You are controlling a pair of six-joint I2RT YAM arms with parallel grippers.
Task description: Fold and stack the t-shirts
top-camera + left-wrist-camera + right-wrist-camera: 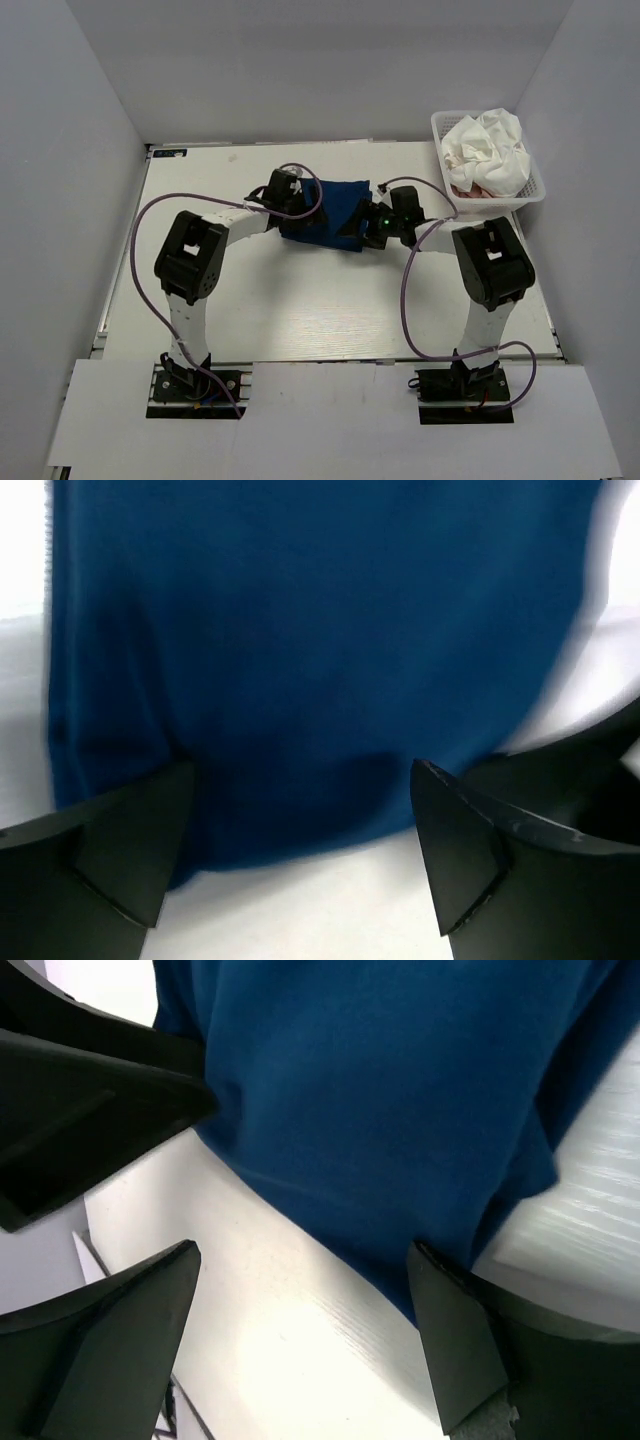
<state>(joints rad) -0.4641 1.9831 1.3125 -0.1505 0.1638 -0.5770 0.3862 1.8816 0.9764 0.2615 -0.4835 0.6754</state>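
basket (536, 192) holding the white t-shirt (490, 150) sat far right; left gripper (302, 772) and right gripper (303, 1252), jaws spread, flanked the navy t-shirt (325, 228); bare table (300, 310) lay nearer.

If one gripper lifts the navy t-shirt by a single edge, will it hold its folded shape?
Probably not. The navy t-shirt looks like soft cloth with rounded folds in the left wrist view, so it would likely droop and unfold. It lies flat on the smooth white table, so a push would probably slide or bunch it, not roll it.
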